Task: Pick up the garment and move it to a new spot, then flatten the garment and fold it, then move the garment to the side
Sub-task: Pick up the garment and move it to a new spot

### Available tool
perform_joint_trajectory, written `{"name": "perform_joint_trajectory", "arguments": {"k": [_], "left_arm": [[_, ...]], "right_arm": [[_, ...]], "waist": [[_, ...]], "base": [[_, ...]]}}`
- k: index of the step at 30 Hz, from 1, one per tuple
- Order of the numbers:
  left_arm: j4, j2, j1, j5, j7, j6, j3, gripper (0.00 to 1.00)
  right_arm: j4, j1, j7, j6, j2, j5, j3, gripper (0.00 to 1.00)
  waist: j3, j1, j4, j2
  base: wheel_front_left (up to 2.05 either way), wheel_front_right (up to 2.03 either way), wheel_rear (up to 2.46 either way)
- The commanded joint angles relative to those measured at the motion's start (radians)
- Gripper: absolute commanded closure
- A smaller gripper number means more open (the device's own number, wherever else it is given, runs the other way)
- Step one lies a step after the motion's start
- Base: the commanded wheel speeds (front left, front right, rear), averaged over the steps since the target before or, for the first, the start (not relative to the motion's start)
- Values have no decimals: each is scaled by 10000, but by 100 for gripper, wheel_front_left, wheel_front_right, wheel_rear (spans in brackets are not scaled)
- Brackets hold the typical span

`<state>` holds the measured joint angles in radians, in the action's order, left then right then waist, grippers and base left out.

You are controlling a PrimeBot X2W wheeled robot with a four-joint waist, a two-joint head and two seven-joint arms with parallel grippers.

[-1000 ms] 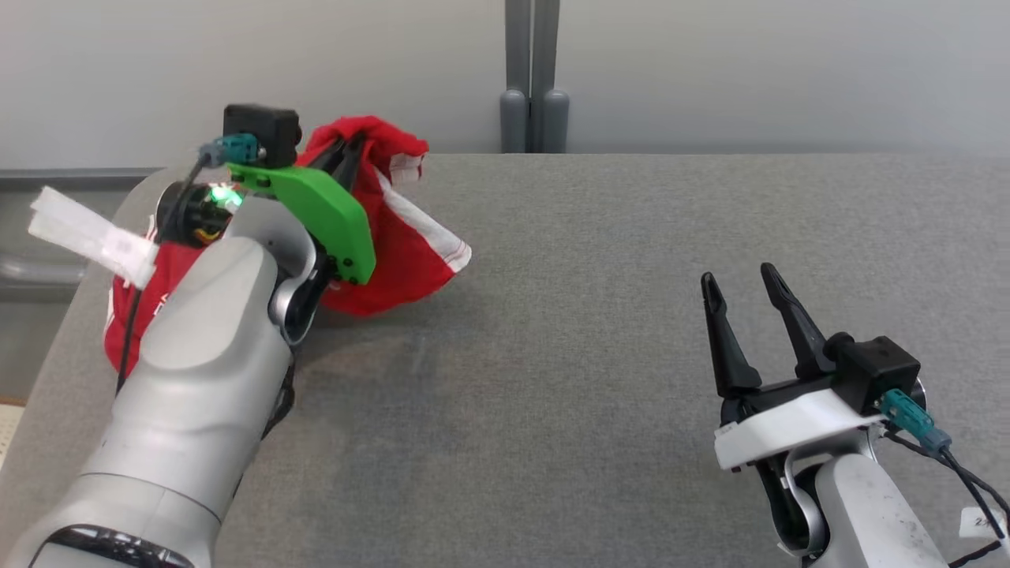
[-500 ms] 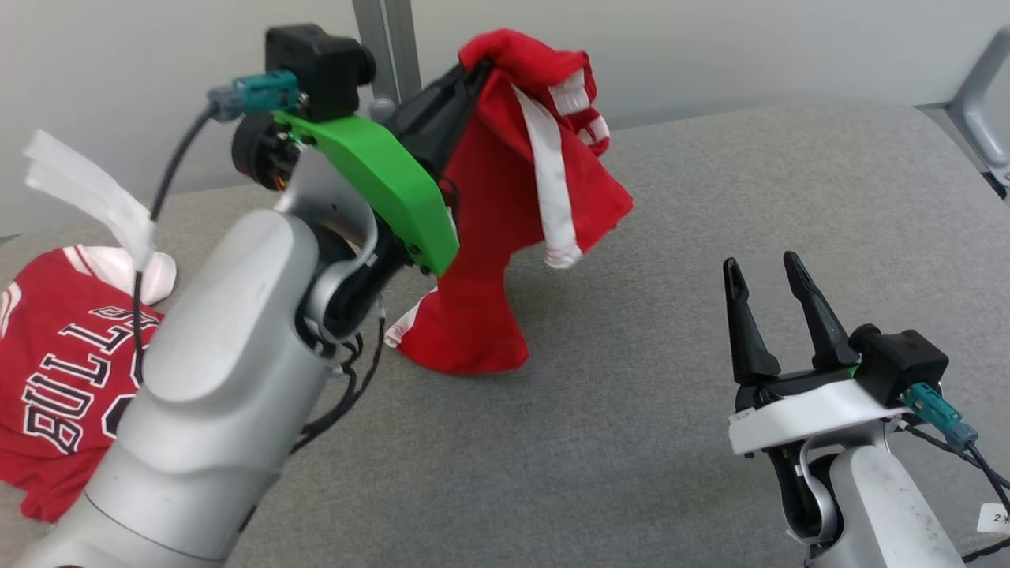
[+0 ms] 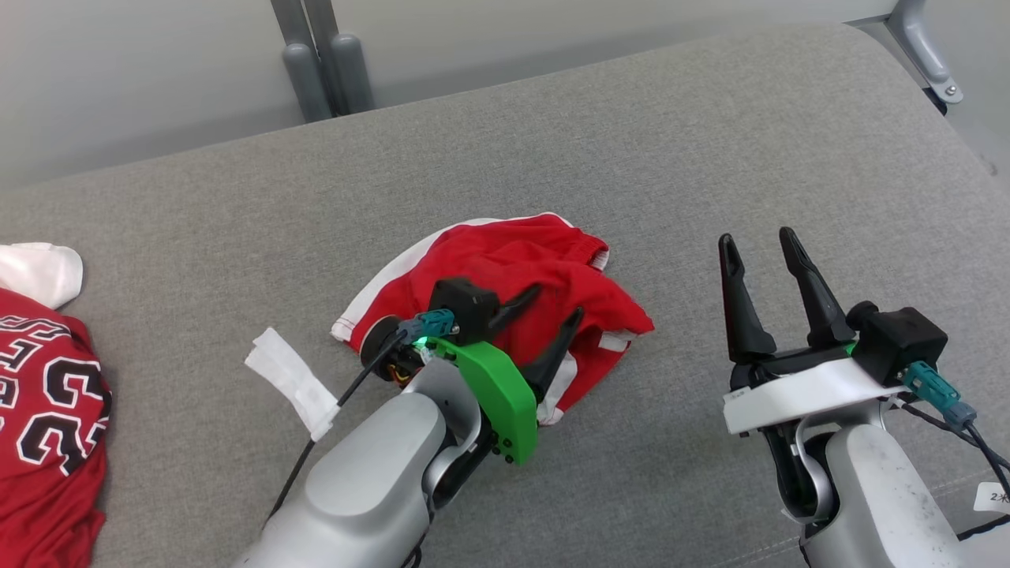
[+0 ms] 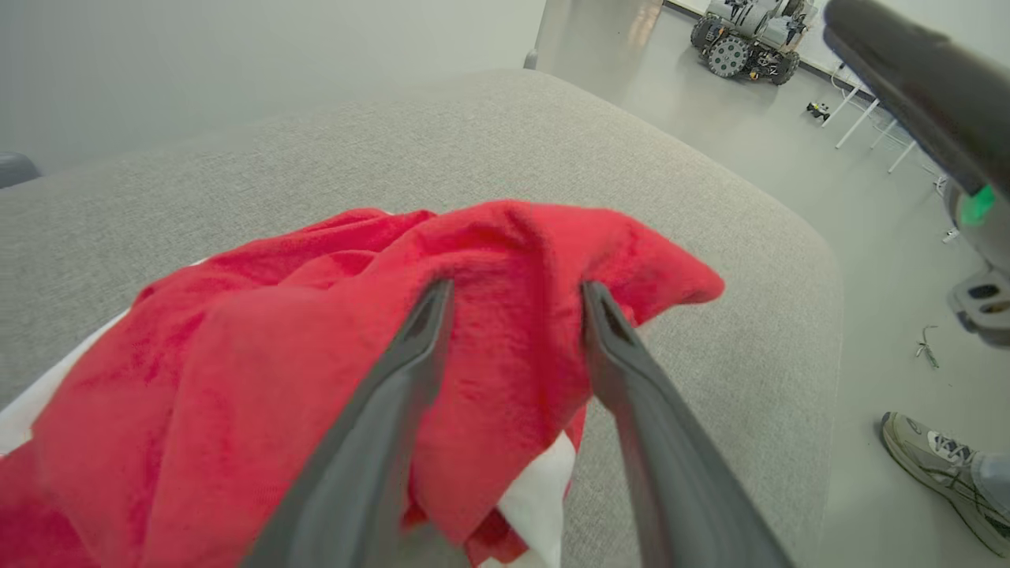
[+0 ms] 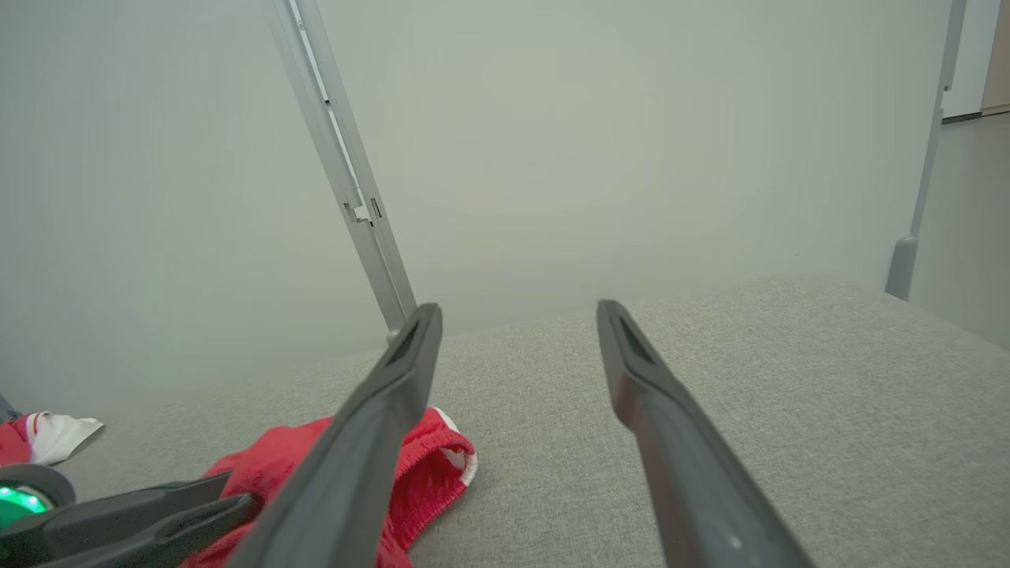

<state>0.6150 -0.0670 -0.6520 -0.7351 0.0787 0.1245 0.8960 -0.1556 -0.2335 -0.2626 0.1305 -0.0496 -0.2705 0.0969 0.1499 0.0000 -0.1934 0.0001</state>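
**Head view.** The red shorts, trimmed in white, lie crumpled near the middle of the grey padded table. The left gripper sits over the near edge of the shorts. Its two fingers stand apart and do not pinch the cloth. The right gripper is well apart from the shorts, to their right, above bare padding. Its fingers are spread wide and hold nothing. A red jersey with black-and-white numerals lies at the left edge of the table. A white tape tag hangs from the left arm's cable.

**Left wrist view.** Both fingers are spread, and a ridge of red cloth lies under and between them. Whether the tips touch the cloth cannot be told. A person's shoe rests on the floor beyond the table edge.

**Right wrist view.** The fingers are parted with grey padding and the pale wall beyond them. The elastic waistband of the shorts shows at the lower left, with the left gripper's fingers just beside it.
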Motion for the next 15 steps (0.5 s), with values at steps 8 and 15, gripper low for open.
{"name": "perform_joint_trajectory", "arguments": {"k": [8,15], "left_arm": [[153,-120,-427,-277,1207,72,122,0],[-882,-1334,-116,266,1719,-769,-496,0]], "right_arm": [[-73,216,-34,4,-18,203,14,0],[-39,415,-34,4,-19,399,23,0]], "waist": [[-445,0,765,-1],[-748,0,1311,-1]], "base": [[0,0,0],[0,0,0]]}}
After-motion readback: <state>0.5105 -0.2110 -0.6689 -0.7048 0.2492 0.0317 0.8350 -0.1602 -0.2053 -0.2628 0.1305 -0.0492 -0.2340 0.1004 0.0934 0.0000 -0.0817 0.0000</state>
